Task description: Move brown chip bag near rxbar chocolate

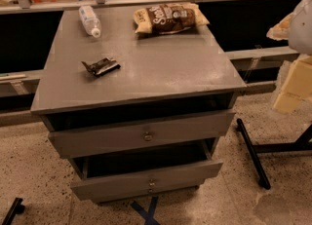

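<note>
Grey table (161, 63) is carrying everything: brown chip bag (168, 18) is lying flat at the far edge, well apart from rxbar chocolate (101, 66), which is sitting nearer, left. Water bottle (89, 21) is lying far left. Off right, the tool (292, 87) is hanging beside the table, probably not yet approaching; jaws wide apart.

Brown chip bag (168, 18) lies behind rxbar chocolate (101, 66); hand (294, 85) far right.

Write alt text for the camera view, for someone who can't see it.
A brown chip bag lies at the far edge of the grey table, an rxbar chocolate nearer front-left, a water bottle far left. The pincer hangs off to the right.
</note>
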{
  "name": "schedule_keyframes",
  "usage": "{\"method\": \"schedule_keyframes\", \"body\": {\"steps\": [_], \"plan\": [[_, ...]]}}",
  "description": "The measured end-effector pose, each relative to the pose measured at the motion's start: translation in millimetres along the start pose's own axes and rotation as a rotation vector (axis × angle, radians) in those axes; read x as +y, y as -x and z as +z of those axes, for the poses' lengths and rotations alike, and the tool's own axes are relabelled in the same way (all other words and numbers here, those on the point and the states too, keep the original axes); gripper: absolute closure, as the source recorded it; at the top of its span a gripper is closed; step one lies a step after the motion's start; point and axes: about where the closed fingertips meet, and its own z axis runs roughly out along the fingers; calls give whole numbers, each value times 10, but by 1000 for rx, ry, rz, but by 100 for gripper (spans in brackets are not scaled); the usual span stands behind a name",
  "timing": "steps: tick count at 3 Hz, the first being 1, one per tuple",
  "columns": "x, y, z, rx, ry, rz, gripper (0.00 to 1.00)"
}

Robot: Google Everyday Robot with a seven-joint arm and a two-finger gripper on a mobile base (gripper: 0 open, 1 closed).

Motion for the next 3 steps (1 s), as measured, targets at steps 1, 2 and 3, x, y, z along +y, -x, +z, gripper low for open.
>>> {"method": "schedule_keyframes", "body": {"steps": [1,2,3], "plan": [[-31,13,-10,-11,-11,2,0],[-281,68,52,-79,-56,2,0],[-720,75,176,-177,-125,45,0]]}}
